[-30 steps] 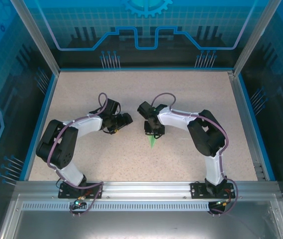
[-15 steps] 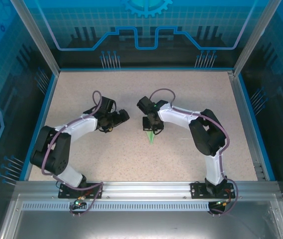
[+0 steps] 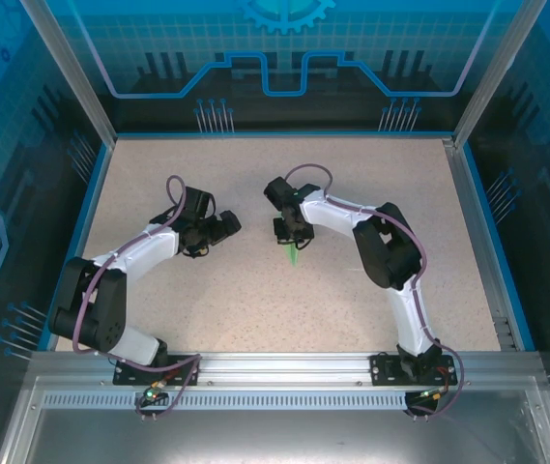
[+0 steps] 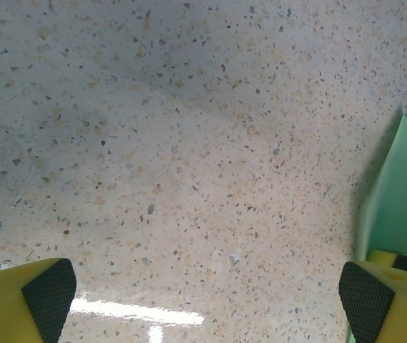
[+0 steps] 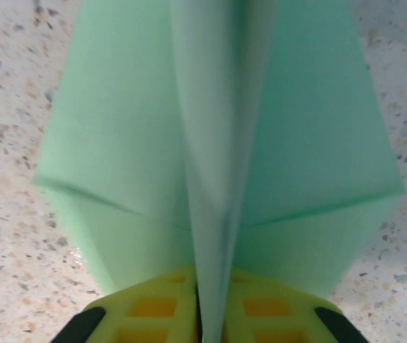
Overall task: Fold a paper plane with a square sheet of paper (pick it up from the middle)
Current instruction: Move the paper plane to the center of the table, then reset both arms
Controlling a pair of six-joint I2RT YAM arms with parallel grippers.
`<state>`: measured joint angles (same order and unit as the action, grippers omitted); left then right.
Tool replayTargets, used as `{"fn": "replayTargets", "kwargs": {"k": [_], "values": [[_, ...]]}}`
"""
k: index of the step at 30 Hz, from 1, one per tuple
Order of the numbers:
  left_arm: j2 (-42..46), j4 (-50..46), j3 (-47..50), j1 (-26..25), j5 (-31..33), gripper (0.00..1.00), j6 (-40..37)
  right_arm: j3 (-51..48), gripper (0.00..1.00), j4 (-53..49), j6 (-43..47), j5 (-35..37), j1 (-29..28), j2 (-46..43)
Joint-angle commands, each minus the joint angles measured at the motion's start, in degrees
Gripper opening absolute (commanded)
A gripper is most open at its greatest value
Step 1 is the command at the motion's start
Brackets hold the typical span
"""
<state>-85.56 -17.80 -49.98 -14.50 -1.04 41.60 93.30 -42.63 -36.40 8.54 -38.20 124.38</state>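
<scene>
Left jaws have just opened wide, empty; right jaws alone clamp the plane [image 5: 117, 143], so folding looks finished.

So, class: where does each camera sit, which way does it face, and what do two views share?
Top external: above, behind the bases, looking down on the table; both arms, left pincer, right pincer.
Left wrist: on the left arm, facing the table; open pads show.
Right wrist: right arm, facing the paper plane its fingers pinch.
Shared: both wrist views show that paper.

Speckled beige tabletop [image 3: 255, 290] — blue rim [image 3: 284, 134] around.
</scene>
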Motion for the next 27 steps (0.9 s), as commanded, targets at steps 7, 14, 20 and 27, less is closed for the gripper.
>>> {"fn": "replayTargets", "kwargs": {"k": [7, 14, 20, 27], "values": [[-0.33, -1.53, 0.40, 0.44, 0.23, 0.99, -1.20, 1.89, 0.19, -2.68, 0.28, -1.33, 0.49, 3.00], [0.14, -2.12, 0.07, 0.50, 0.24, 0.98, -1.35, 2.75, 0.22, -3.42, -0.25, -1.19, 0.41, -1.10], [2.00, -4.12, -1.47, 0.52, 1.83, 0.99, -1.82, 1.02, 0.37, -2.14, -0.27, 0.96, 0.23, -10.83], [6.60, -7.29, -3.72, 1.21, 8.77, 0.98, -4.55, -4.85, 0.70, 0.96, 0.10, 9.22, 1.61, -23.80]]}}
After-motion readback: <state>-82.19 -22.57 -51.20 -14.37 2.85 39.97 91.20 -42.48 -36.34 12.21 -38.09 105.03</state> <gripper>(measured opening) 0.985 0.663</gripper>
